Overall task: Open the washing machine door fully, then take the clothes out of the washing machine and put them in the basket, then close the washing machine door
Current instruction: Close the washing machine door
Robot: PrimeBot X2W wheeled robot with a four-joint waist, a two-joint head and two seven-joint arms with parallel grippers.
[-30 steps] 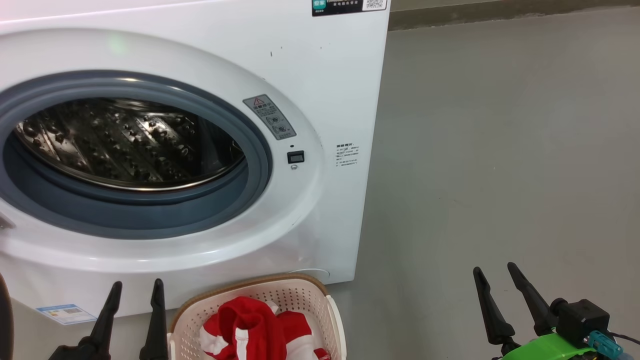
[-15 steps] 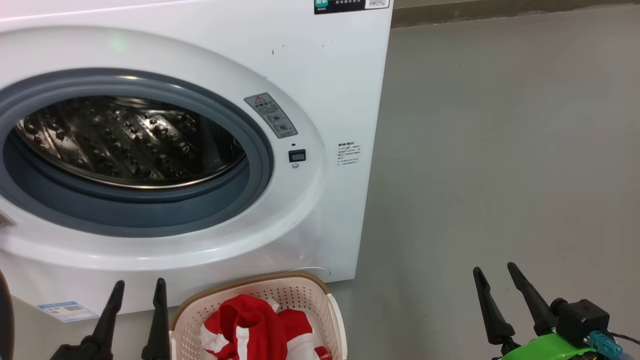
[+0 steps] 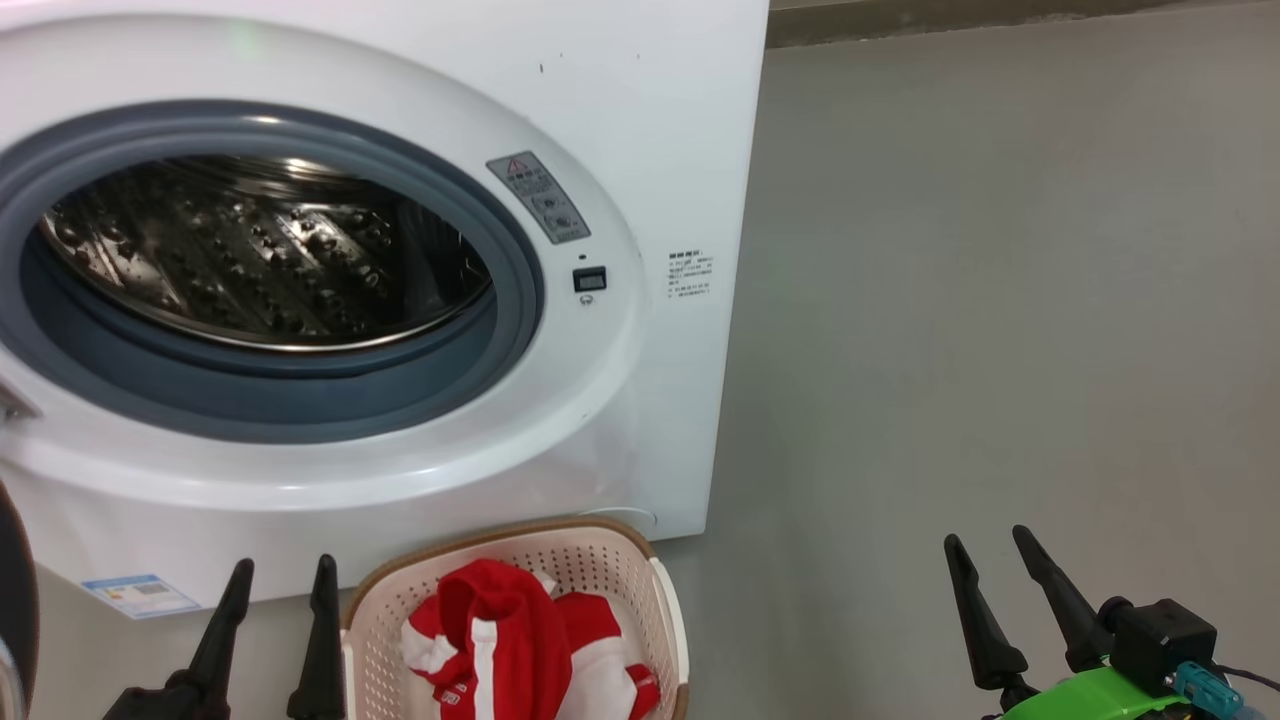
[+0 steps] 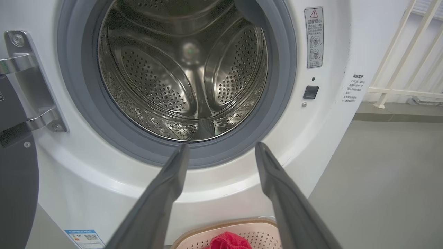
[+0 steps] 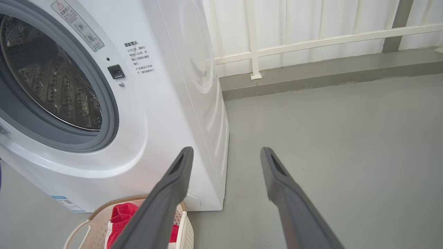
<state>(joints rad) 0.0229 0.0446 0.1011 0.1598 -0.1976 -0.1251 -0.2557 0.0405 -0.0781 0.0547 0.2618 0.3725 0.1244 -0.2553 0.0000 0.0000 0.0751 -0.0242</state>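
Together, left end effector (image 3: 283, 563) and right end effector (image 3: 985, 536) point forward, spread.

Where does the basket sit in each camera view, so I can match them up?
Head view: basket low, left of centre, in front of the washing machine.
Left wrist view: basket at the bottom edge, centre.
Right wrist view: basket at bottom left.
Shared landmark: black latch socket on the machine's front.
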